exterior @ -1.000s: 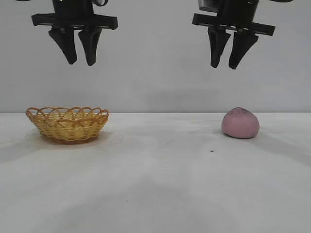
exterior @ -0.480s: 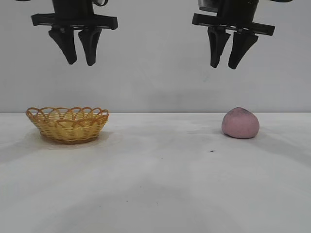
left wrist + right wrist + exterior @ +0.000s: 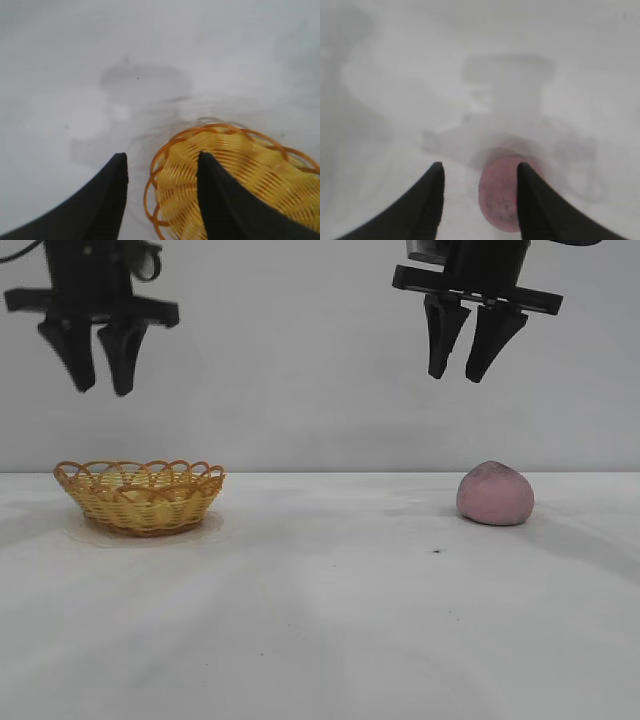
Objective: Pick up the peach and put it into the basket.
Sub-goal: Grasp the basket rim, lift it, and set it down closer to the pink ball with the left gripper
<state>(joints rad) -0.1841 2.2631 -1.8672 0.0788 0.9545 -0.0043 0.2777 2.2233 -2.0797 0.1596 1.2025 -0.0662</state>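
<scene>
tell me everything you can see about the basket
The basket is a shallow oval bowl of yellow woven strands with an orange looped, scalloped rim. It sits upright and empty on the white table, at the exterior view's left, far from the peach. Nothing touches it but the table. The left gripper hangs open above its left edge, well clear of it.

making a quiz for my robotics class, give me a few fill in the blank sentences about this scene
1. The peach rests on the ____, not in the basket.
2. The basket holds ____.
3. The right gripper hangs above the ____ with jaws apart.
4. The left gripper hangs above the basket's ____ edge in the exterior view, gripping nothing.

Missing words: table; nothing; peach; left
</scene>
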